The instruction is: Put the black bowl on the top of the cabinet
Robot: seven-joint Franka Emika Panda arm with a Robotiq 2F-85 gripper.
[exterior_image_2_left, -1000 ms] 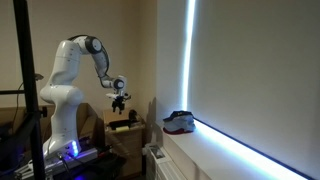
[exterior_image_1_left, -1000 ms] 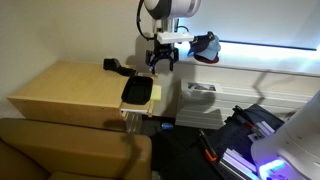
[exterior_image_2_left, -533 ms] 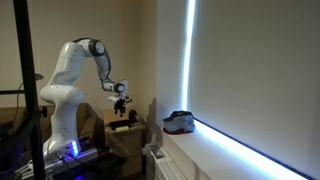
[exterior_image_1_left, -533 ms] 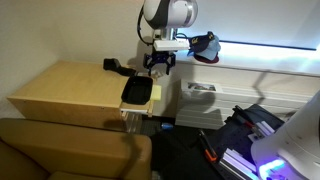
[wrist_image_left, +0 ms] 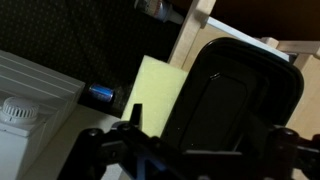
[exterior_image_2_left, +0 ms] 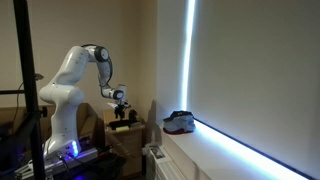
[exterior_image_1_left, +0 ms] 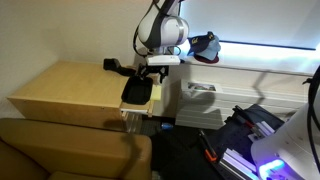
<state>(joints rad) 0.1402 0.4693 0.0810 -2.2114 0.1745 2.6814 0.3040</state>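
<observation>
The black bowl point(exterior_image_1_left: 138, 92) lies in the cabinet's open drawer, beside a flat yellow pad point(wrist_image_left: 150, 88). In the wrist view the bowl point(wrist_image_left: 235, 95) fills the middle and right of the frame. The light tan cabinet point(exterior_image_1_left: 70, 88) has a broad flat top. My gripper point(exterior_image_1_left: 152, 72) hangs low, just above the bowl's far end. In the wrist view its fingers point(wrist_image_left: 200, 140) are spread apart on either side of the bowl, open, holding nothing. The gripper point(exterior_image_2_left: 120, 104) also shows in the exterior view from the side, above the cabinet.
A small blocky black object point(exterior_image_1_left: 115, 66) sits on the cabinet top at the back. A dark blue-and-red lump point(exterior_image_1_left: 205, 47) lies on the window ledge. A brown couch point(exterior_image_1_left: 70, 150) is in front. A white radiator point(wrist_image_left: 30, 90) stands beside the drawer.
The gripper has come down and a little toward the cabinet, closer to the bowl in the drawer. It stays open. The bowl has not moved.
</observation>
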